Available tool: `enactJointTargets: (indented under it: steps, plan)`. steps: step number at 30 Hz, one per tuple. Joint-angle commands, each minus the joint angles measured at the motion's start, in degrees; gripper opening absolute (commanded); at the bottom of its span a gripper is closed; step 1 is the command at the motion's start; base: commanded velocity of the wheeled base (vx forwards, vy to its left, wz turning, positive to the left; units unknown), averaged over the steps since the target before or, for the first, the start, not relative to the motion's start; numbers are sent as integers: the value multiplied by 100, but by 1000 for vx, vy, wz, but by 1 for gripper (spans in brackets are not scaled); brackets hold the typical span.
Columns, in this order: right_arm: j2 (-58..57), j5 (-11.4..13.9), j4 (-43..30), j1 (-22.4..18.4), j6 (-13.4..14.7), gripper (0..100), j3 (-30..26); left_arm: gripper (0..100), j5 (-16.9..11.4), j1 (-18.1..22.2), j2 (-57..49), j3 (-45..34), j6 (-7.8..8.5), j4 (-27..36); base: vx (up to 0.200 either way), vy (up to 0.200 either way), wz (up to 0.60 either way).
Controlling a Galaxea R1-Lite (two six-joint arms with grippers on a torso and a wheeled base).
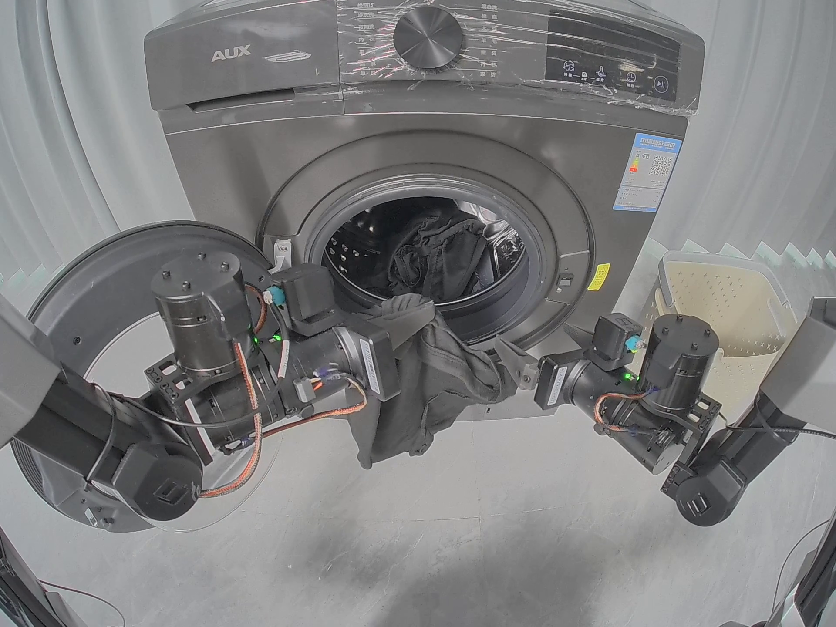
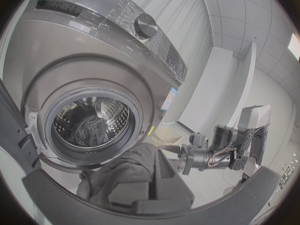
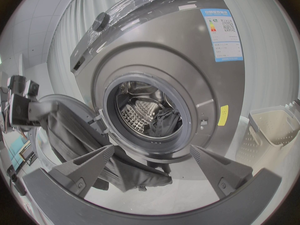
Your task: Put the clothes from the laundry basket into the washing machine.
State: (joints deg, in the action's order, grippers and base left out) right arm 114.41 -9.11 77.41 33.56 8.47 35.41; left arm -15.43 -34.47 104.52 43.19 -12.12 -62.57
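Left claw (image 1: pixel 407 315) is clamped on the top edge of the dark grey garment (image 1: pixel 435 376). It's held high so the cloth hangs free above the floor (image 1: pixel 435 533) and doesn't drag.

The garment sits just in front of the lower-left edge of the port, not inside yet. I can't tell if it touches the lip.

Right claw (image 3: pixel 150 148) is spread wide with nothing in it, level with the garment's trailing right edge. The cloth lies against one finger, between the two arms. My read: it's there to gather or push the loose tail, since a one-point hold leaves most of the fabric dangling below the port.

Laundry basket (image 1: pixel 727 260) stands on the floor at the machine's right front corner, beside the right arm and within its reach.

Door (image 1: pixel 104 289) is swung fully to the left, behind the left arm, so the opening is unobstructed.

Washing machine (image 1: pixel 418 141): dark clothes (image 1: pixel 435 259) are already heaped in the drum, toward the back.

Step in hand looks like the feed-in: lift over the lip, then push deep. Risk is the hanging hem snagging on the door seal (image 1: pixel 542 246) or sliding back out.
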Motion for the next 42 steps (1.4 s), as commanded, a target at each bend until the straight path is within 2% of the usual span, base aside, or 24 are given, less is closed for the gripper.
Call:
enactJointTargets:
  steps: [1, 5, 10, 22, 26, 31, 42]
  plan:
    - [143, 14, 2, -60, -12, 100, -131, 0, -4, -7, -151, -4, -1, -18, 0, 0, 0]
    - [266, 462, 125, -113, -30, 100, -544, 0, -4, -7, -222, 5, 8, -18, 0, 0, 0]
    - [363, 770, 319, -104, -39, 100, -931, 0, -4, 2, -222, 5, 8, -27, 0, 0, 0]
    - [460, 832, 319, -60, -153, 100, -1643, 0, -4, 2, -213, 31, 8, -27, 0, 0, 0]
    - [547, 849, 319, 1, -144, 100, -1687, 0, -4, 2, -222, 14, 16, -36, 0, 0, 0]
    - [565, 1271, 389, 204, -188, 100, -1704, 0, -4, 11, -222, -12, 8, -115, 0, 0, 0]
    - [1136, 1297, 600, 204, -223, 100, -975, 0, -12, 11, -195, -12, -1, -132, 0, 0, 0]
